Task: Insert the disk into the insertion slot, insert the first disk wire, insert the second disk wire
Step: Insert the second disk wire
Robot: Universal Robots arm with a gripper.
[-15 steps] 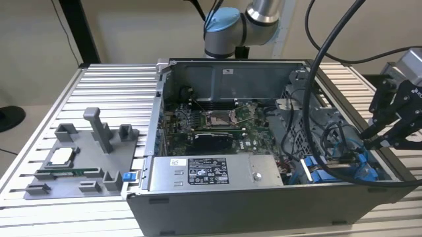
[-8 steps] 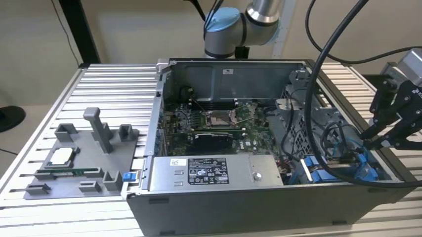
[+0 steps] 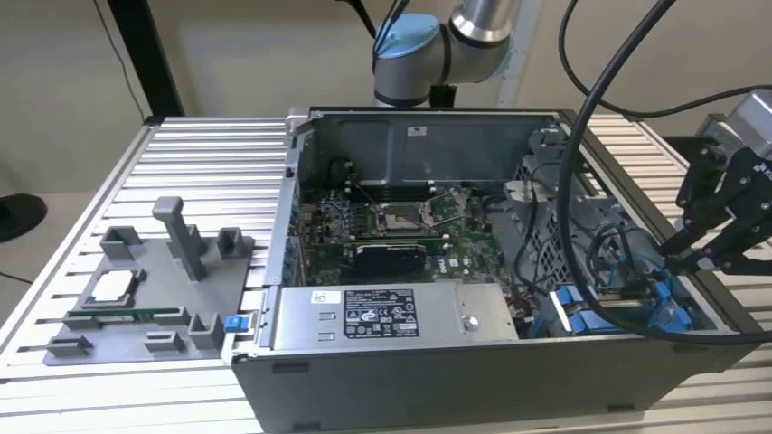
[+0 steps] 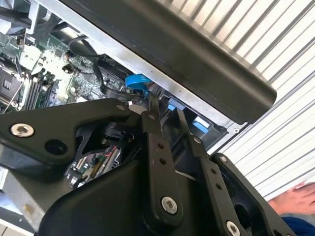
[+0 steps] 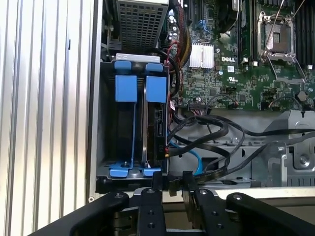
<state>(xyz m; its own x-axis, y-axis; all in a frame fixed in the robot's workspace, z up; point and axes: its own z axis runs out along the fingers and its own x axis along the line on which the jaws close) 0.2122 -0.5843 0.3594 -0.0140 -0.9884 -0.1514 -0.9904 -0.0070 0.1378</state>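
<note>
The disk [image 5: 156, 123] stands on edge in its blue carrier [image 5: 156, 88] inside the insertion slot bay [image 5: 105, 123], beside a second blue carrier [image 5: 125, 87]. In the exterior view the bay's blue carriers [image 3: 588, 318] sit in the case corner near the front, on that view's right. My gripper [image 5: 172, 178] hovers at the bay's end, where black wires [image 5: 216, 132] and a blue wire [image 5: 192, 156] run towards it. The second wrist view has the gripper [image 4: 166, 109] just below the looped blue wire [image 4: 136, 81]. Seen from outside, the gripper [image 3: 675, 262] reaches over the case's wall.
The open computer case [image 3: 422, 380] lies on a ribbed aluminium table [image 3: 193, 163]. A grey labelled power-supply box [image 3: 374, 316] and the motherboard [image 3: 399, 226] fill its middle. A grey fixture [image 3: 157, 289] lies at the exterior view's left. A person's hand [image 4: 295, 199] rests on the table.
</note>
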